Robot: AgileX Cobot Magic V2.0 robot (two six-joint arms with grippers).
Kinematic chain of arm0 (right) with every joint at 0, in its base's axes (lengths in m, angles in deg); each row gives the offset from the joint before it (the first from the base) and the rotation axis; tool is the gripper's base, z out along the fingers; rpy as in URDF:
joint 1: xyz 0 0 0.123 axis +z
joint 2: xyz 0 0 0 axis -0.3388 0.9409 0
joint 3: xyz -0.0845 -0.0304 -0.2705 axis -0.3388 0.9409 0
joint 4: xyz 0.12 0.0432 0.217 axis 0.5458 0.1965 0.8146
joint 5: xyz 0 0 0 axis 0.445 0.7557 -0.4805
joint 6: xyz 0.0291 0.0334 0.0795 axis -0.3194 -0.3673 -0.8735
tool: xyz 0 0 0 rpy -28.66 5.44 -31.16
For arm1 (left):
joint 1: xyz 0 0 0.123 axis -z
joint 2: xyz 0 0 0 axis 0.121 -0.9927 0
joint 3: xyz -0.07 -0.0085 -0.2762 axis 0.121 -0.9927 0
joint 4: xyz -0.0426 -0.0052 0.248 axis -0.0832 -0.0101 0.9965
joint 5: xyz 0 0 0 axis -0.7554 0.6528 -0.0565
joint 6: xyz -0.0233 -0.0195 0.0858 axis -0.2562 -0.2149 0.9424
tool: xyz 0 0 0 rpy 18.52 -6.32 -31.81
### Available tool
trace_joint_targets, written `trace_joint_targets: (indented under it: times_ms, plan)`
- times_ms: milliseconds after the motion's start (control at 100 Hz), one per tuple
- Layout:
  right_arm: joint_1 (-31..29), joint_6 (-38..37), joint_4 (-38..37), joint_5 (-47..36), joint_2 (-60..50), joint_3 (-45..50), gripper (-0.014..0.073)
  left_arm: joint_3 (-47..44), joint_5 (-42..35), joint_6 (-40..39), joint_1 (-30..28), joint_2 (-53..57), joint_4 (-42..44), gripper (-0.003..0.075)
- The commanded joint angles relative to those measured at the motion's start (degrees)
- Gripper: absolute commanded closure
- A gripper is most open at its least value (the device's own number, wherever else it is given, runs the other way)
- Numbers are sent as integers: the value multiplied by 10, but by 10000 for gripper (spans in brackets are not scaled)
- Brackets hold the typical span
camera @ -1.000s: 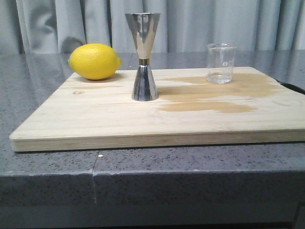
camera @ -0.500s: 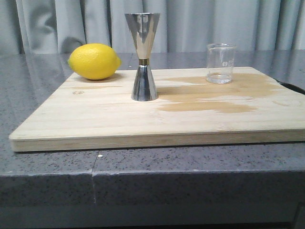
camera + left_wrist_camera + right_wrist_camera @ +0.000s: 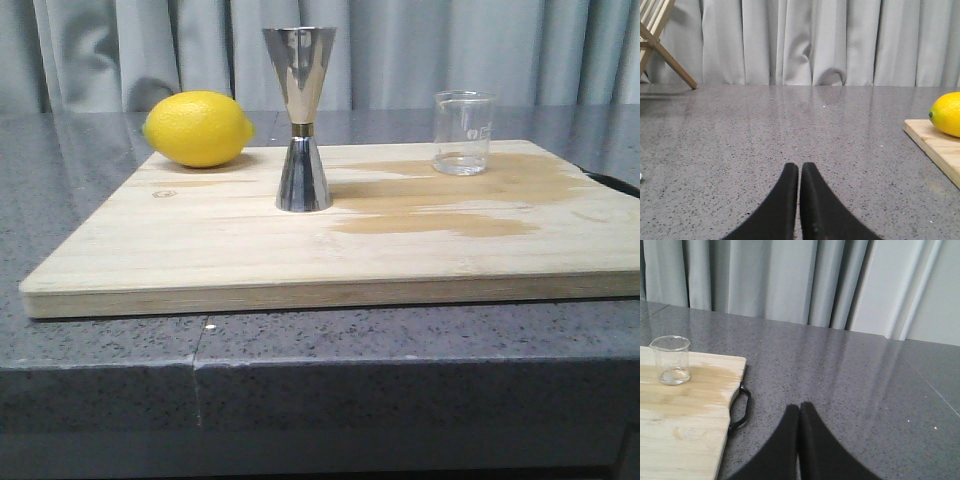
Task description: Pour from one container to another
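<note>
Beaker (image 3: 464,133) and jigger (image 3: 300,118) both stand upright on a pale wooden board (image 3: 200,240), the landmark for everything here. The board lies flat on a grey speckled desk (image 3: 100,345) in front of grey curtains (image 3: 450,50). It carries a darker, wet-looking stain (image 3: 440,205) that spreads across its right half. A black handle (image 3: 740,407) sticks out from the board's right edge.

A yellow lemon (image 3: 197,128) rests at the board's back left corner. The shiny steel jigger, shaped like an hourglass with a gold band at its narrow waist, stands near the board's middle, toward the back, well apart from the lemon. The small clear beaker sits at the board's back right, on the stain, well apart from the jigger. Whether it holds any liquid is hard to tell.

The left pincer (image 3: 799,172) hovers over bare desk off the board's left side, its black fingers pressed together with nothing between them. The right pincer (image 3: 799,412) hovers over bare desk off the board's right side, fingers likewise together and holding nothing.
</note>
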Motion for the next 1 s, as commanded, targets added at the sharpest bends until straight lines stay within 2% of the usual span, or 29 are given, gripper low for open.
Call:
trace_joint_targets:
  times_ms: [0, 500, 640, 850, 990]
  plan:
    - [-3, 1, -2, -42, 6, -13, 665, -20, -45, -6, 0, 15, 0, 739]
    - [-3, 1, -1, -47, 6, -7, 665, -20, -45, -6, 0, 15, 0, 740]
    - [-3, -1, 80, -87, 5, 27, 665, -20, -45, -6, 0, 15, 0, 739]
    - [-4, -124, 73, -209, -40, 125, 665, -20, -45, -6, 0, 15, 0, 739]
    - [-4, -186, 49, -221, -39, 168, 665, -20, -45, -6, 0, 15, 0, 740]
